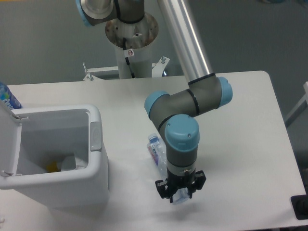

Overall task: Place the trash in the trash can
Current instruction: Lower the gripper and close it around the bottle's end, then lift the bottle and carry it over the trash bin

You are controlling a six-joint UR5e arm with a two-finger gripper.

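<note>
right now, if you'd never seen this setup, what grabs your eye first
The arm dominates, reaching from the back down to the front of the table, its gripper closed on a clear bottle that angles up to the left from the fingers. On the left stands the white bin, lid open, with something pale and something yellow inside. A blue bottle peeks in at the far left edge.

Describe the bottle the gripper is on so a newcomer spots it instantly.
Start at the large white rectangular plastic bin at the table's left. To its right, the black two-finger gripper grips a slim clear plastic water bottle with a blue-and-red label. Unlike the bright blue-wrapped bottle behind the bin, it's see-through.
</note>
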